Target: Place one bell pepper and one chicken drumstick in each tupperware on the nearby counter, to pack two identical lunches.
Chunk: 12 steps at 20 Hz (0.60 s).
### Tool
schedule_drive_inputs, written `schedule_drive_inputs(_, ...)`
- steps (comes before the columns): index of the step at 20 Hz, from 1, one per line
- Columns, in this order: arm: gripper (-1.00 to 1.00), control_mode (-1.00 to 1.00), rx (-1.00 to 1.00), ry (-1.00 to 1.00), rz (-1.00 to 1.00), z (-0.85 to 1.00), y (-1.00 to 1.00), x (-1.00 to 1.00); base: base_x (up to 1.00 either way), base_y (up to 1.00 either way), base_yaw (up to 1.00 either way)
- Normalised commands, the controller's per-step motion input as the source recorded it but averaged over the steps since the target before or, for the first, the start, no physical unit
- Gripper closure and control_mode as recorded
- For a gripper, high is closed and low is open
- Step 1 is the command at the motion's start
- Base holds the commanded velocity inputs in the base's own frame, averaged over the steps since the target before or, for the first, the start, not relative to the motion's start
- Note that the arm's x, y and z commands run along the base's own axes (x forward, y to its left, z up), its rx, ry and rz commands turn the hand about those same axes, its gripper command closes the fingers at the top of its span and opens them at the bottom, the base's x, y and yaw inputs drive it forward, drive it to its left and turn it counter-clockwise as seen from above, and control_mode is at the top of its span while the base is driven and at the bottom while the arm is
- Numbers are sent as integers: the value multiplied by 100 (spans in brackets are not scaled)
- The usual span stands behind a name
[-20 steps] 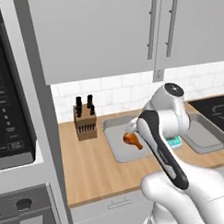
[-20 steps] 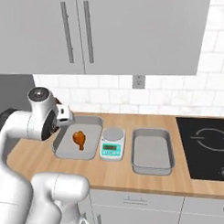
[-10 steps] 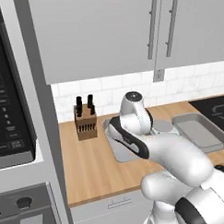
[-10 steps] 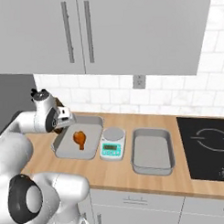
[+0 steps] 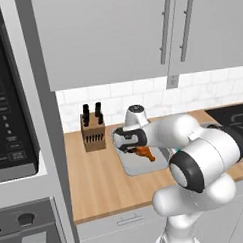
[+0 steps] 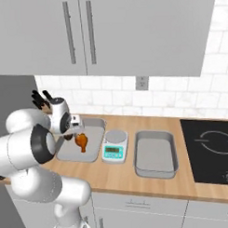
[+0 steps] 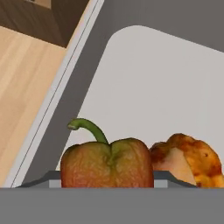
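Note:
My gripper [image 6: 73, 134] hangs low over the left tupperware [image 6: 65, 155], shut on a red bell pepper [image 7: 107, 164] with greenish patches and a curled green stem. In the hand view the pepper sits between the finger tips, just above the tub's pale floor [image 7: 162, 83]. An orange-brown chicken drumstick [image 6: 82, 142] lies in this same tub, right beside the pepper [image 7: 189, 161]. In the left base view the hand [image 5: 129, 143] is at the tub's left part, with the drumstick [image 5: 144, 153] next to it. The second tupperware [image 6: 156, 154] stands to the right on the wooden counter [image 6: 118, 178], with nothing visible in it.
A small white scale [image 6: 115, 151] with a teal display sits between the two tubs. A knife block [image 5: 93, 134] stands by the wall left of the left tub. The black cooktop [image 6: 212, 149] lies at the far right. Grey wall cabinets hang overhead.
The arm has come down, bringing the hand from higher up to low over the left tub beside the drumstick.

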Motion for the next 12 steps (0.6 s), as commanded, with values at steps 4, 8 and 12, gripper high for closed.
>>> schedule_drive_inputs(4,-100,-100,2,0,0,3,-10,0,0,0,0)
schedule_drive_inputs(8,-100,-100,5,-2,0,41,-8,-10,0,0,0)
schedule_drive_inputs(12,-100,-100,5,-20,0,77,-26,-89,0,0,0)
